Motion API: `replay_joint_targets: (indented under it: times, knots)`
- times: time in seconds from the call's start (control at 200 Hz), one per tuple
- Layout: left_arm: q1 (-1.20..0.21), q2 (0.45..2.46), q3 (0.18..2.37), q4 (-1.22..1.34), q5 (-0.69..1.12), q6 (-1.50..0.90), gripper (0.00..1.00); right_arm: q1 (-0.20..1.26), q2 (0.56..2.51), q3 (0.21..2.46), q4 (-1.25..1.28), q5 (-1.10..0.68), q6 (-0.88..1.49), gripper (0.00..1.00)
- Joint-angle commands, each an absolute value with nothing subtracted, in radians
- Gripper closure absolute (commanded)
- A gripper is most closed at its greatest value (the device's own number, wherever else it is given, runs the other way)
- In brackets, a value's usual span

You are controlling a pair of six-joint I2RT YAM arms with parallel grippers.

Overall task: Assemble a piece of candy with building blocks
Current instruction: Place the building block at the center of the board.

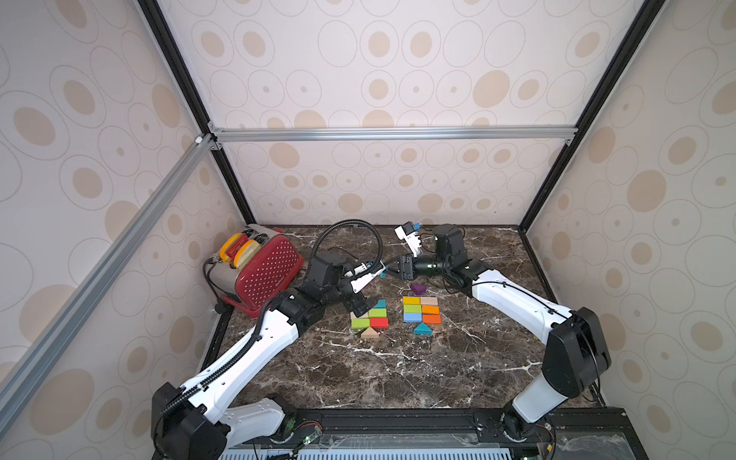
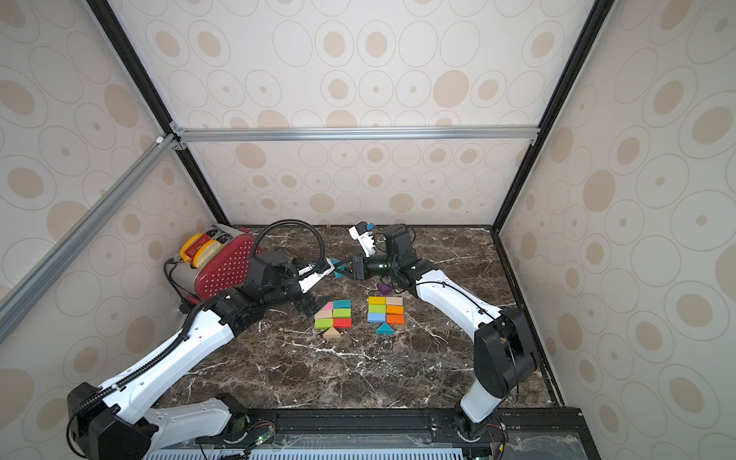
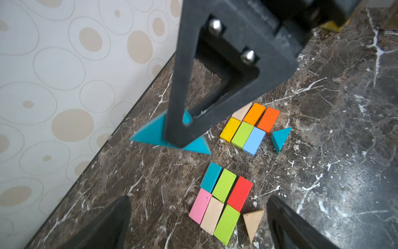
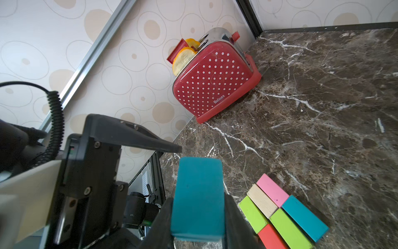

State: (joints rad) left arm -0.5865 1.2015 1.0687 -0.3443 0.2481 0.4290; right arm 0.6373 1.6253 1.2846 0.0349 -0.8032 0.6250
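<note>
Teal wedge (image 3: 150,131) clamped in right pincer (image 2: 345,270), frame ctr; left pincer (image 3: 198,222) wide, empty; left block grid lacks top wedge.

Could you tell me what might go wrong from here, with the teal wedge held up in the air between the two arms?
1. The right gripper holds the teal wedge aloft by a narrow part; it could twist or slip out.
2. The left gripper hangs open high above the left block group; lowering could scatter it.
3. The purple wedge lies under the right arm and may get knocked.
</note>
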Motion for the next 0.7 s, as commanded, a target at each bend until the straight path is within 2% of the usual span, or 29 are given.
replay_joint_targets:
  times: [0.0,0.391,0.696]
  knots:
    - [-0.590,1.230,1.118,-0.254,0.310,0.513,0.01,0.635,1.606,1.283,0.043,-0.842,0.647,0.74]
    - [-0.588,1.286,1.133,-0.173,0.315,0.523,0.02,0.636,1.601,1.277,-0.001,-0.859,0.618,0.74]
    - [-0.588,1.322,1.170,-0.193,0.334,0.511,0.13,0.635,1.608,1.290,-0.027,-0.862,0.604,0.74]
